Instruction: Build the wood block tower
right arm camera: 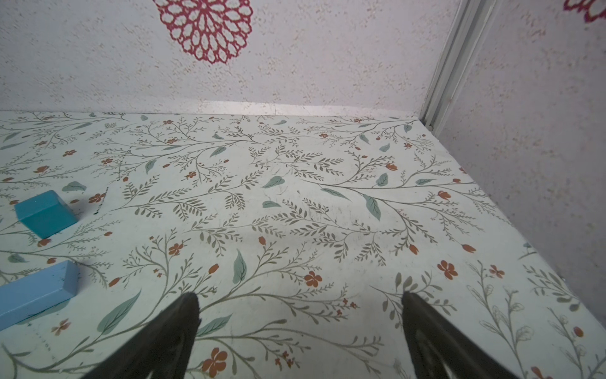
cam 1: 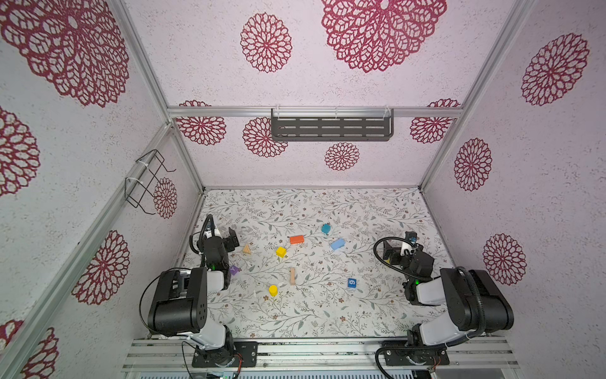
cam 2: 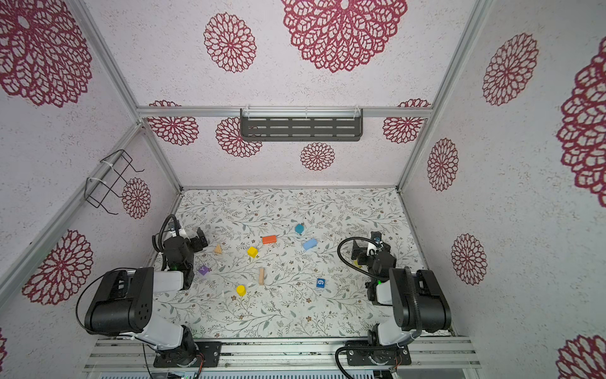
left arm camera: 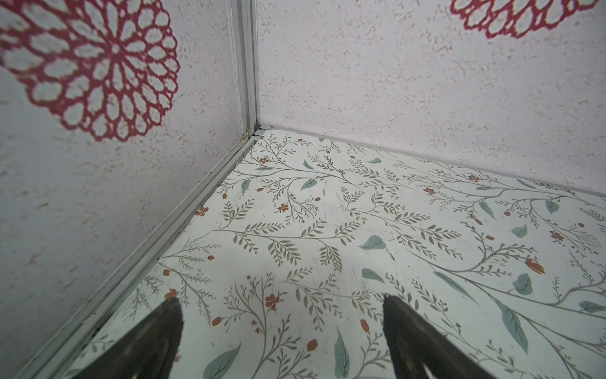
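Blocks (cam 1: pixel 296 239): all lying apart on the counter (cam 1: pixel 328 315)
Left claw (left arm camera: pixel 282 302): wide, over bare counter
Right claw (right arm camera: pixel 300 297): wide, near pale blue brick (right arm camera: pixel 32 298)

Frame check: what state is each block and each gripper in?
left gripper: open, empty
right gripper: open, empty
orange brick: flat, unstacked
teal block: unstacked
light blue brick: flat, unstacked
yellow cube: unstacked
yellow cylinder: upright, unstacked
tan plank: lying, unstacked
tan wedge: unstacked
blue number cube: unstacked
purple cube: unstacked

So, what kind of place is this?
Probably a robot test booth: an aluminium frame holds wallpapered panels, left arm and right arm are mounted on a front rail, toy blocks lie scattered.
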`<move>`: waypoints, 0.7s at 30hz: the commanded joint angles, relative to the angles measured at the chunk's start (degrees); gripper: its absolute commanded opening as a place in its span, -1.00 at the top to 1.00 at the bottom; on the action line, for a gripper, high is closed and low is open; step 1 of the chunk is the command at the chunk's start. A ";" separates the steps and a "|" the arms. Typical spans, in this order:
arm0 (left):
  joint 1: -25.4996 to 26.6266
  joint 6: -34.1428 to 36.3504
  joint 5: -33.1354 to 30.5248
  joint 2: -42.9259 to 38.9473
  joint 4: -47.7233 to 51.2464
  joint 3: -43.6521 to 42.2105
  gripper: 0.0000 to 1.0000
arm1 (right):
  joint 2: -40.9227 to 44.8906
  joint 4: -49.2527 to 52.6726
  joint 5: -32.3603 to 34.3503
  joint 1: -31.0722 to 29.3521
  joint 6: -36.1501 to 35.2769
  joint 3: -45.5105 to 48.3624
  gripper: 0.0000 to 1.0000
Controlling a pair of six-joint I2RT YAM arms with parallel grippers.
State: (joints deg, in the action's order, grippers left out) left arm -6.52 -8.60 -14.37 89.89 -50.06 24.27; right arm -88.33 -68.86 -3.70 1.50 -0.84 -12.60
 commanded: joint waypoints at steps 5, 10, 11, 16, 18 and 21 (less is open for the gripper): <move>-0.07 0.07 0.57 -1.01 0.22 0.06 -0.95 | 0.66 -0.48 4.62 0.21 2.05 -1.48 -0.98; 1.55 -3.76 -14.37 -8.11 15.47 5.08 -0.95 | 10.85 7.91 14.08 -0.41 4.83 -1.15 -0.98; 1.54 -3.35 -13.56 -10.14 19.56 6.92 -0.95 | 14.15 13.95 15.61 -0.61 5.60 -2.69 -0.98; 2.00 -5.62 -9.38 -20.26 38.58 16.09 -0.95 | 25.57 38.53 15.94 -0.86 12.70 -11.45 -0.98; 2.25 -8.90 -6.76 -23.68 49.61 21.32 -0.95 | 28.13 47.48 15.50 -1.46 15.15 -15.24 -0.98; 5.17 -13.08 -6.47 -27.88 62.61 27.12 -0.95 | 31.03 57.29 14.08 -4.25 18.49 -19.06 -0.98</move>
State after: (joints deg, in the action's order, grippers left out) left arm -3.68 -16.43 -22.09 64.82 -6.11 48.07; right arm -59.48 -27.29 10.50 -0.54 12.29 -28.97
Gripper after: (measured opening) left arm 0.974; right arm 0.989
